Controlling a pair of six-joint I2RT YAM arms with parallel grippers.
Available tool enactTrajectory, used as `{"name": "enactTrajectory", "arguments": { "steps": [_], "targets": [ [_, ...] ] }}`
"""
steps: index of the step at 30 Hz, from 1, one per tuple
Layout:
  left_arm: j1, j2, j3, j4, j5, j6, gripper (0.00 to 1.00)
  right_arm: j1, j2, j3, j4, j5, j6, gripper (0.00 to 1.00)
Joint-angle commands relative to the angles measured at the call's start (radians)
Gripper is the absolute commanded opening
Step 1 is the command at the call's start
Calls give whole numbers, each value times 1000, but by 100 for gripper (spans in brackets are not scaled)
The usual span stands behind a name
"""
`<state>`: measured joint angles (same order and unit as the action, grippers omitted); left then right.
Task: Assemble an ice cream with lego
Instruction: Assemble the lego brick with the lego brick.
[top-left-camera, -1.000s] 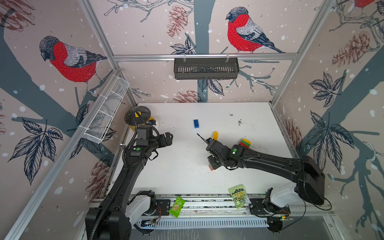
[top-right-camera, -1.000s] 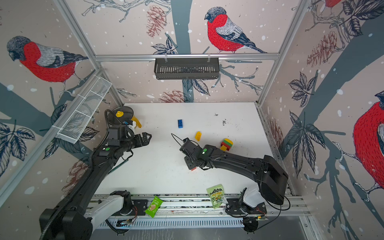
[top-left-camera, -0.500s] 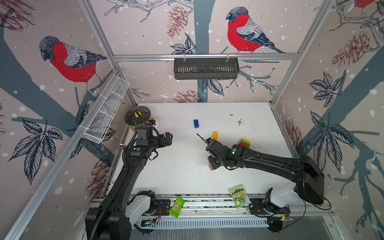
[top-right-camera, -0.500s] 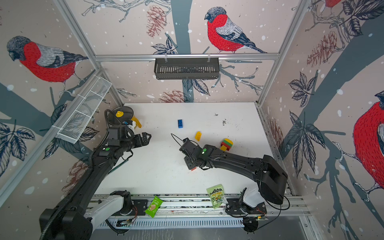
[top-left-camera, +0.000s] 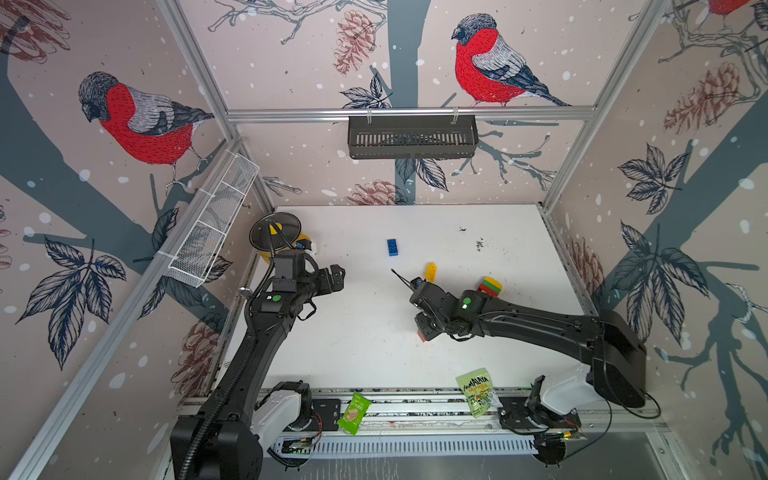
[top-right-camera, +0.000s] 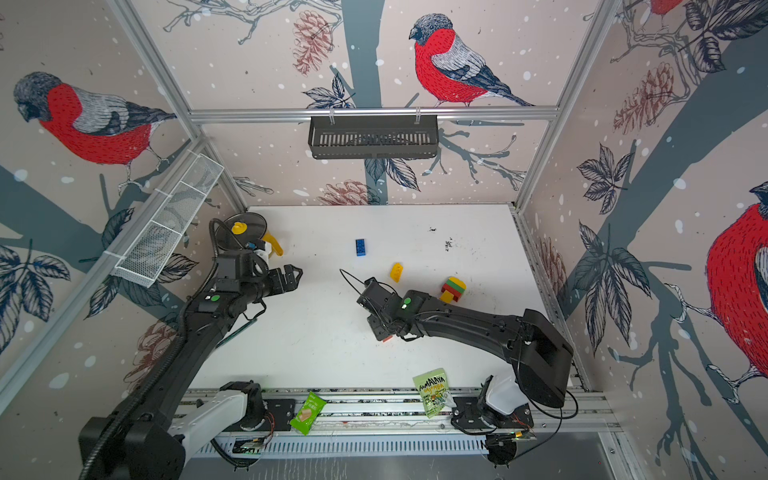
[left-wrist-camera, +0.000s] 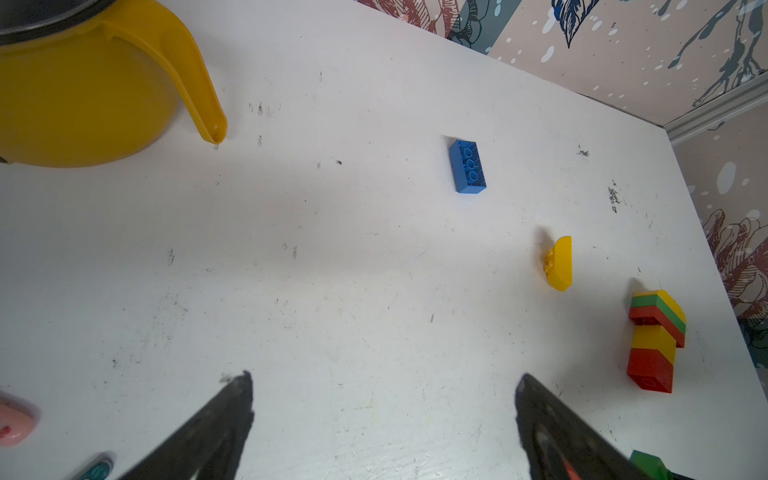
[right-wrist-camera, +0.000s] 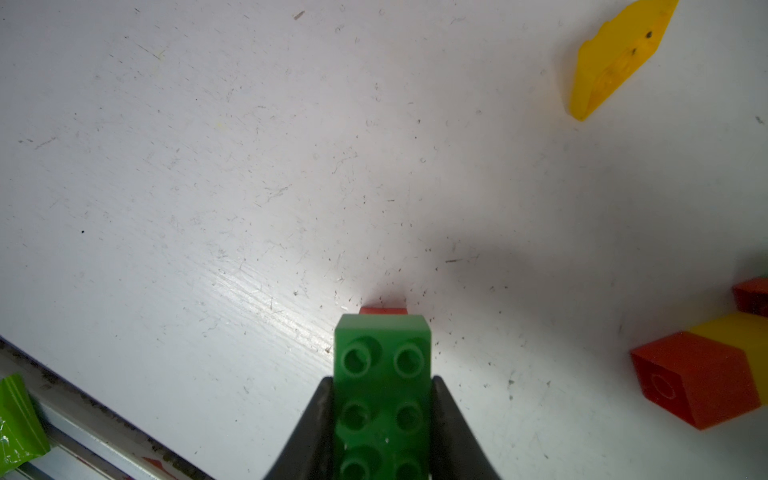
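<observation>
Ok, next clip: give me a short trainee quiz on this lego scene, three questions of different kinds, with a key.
1. True or false: the left gripper holds a brick.
2. Which colour of brick does the right gripper clamp? A blue, B green, C yellow.
3. Which face of the blue brick on the table points up?
Key: 1 false, its jaws stand open and empty. 2 B, the green brick. 3 the hollow underside.

Bright, soft shadows w/ fisheye edges
</observation>
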<state>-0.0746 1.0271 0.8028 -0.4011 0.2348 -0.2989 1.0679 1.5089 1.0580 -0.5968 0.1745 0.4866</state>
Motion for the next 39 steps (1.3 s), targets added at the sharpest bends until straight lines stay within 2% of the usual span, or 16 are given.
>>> {"name": "enactTrajectory", "arguments": {
  "steps": [1, 11, 23, 30, 39],
  "targets": [
    [1, -1, 0, 16, 0, 7, 98, 9, 15, 8, -32, 31, -8, 30],
    [1, -5, -2, 14, -5, 7, 98, 29, 68, -18, -57, 47, 24, 24],
    [1, -10, -1, 10, -8, 9, 97, 50, 88, -54, -134, 34, 68, 23],
    [1, -17, -1, 11, -14, 6, 98, 47, 23, -40, -97, 44, 71, 22],
    [2, -16, -4, 20, -11, 7, 98, 28, -138, -30, 30, 98, 54, 22]
  ]
}}
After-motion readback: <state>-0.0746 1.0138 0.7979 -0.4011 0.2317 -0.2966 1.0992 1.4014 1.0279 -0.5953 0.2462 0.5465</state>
